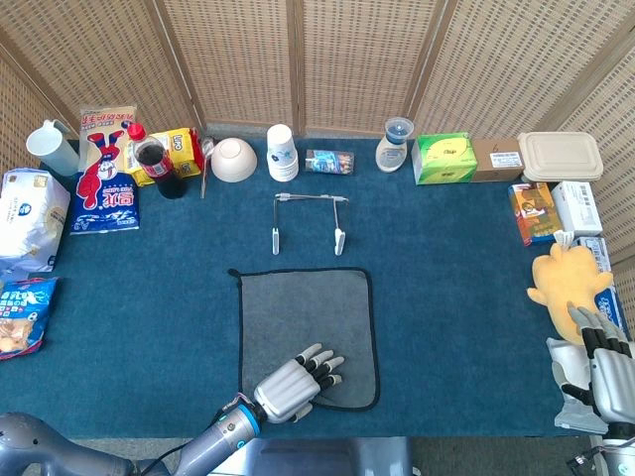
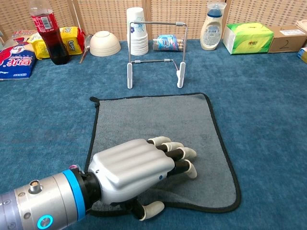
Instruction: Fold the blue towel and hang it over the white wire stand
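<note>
1. We've got our left hand (image 2: 139, 172) lying palm-down on the near edge of the towel (image 2: 158, 124), fingers (image 2: 178, 153) loosely spread and a bit bent, thumb tucked at the hem. It grips nothing.
2. The towel reads grey with a black border and lies flat and unfolded, stretching ahead of that hand.
3. Past the towel's far edge stands the white wire stand (image 2: 156, 48), upright and bare, apart from the towel.
4. Our right hand (image 1: 610, 372) sits way off at the worktop's right edge, fingers bent. We can't tell whether it grips anything.
5. The worktop (image 1: 456, 297) wears a deep blue carpet-like cover, and woven wicker screens (image 1: 357, 59) wall in the back.
</note>
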Motion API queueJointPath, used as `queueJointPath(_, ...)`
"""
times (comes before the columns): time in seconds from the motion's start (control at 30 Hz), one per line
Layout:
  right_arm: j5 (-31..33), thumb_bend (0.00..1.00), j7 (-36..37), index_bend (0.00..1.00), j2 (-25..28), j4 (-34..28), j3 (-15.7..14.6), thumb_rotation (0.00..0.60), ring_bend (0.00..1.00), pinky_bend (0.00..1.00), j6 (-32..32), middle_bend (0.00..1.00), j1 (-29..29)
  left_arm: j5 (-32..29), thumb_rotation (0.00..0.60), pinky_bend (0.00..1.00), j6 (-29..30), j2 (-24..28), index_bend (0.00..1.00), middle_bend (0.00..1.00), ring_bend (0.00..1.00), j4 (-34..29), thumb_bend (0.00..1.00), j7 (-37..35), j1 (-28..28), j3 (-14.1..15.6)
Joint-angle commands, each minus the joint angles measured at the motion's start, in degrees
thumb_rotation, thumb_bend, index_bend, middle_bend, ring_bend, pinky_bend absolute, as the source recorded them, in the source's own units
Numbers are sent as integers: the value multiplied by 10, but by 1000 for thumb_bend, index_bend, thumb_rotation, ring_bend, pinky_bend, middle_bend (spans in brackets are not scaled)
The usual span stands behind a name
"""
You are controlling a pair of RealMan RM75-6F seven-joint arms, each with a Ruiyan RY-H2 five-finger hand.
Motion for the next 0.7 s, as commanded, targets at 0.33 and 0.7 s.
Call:
queueJointPath(0.33,4,362,4,85,-3,3,2,600,21,0,-8,108,4,10,600,0,19,-21,228,98,0,21,198,15,9,-8)
queueJointPath(0.7,3,362,13,84,-2,6,0,600,22,0,-6,108,1,0,600,0,23,-39,239,109,0,34,197,15,19,-19)
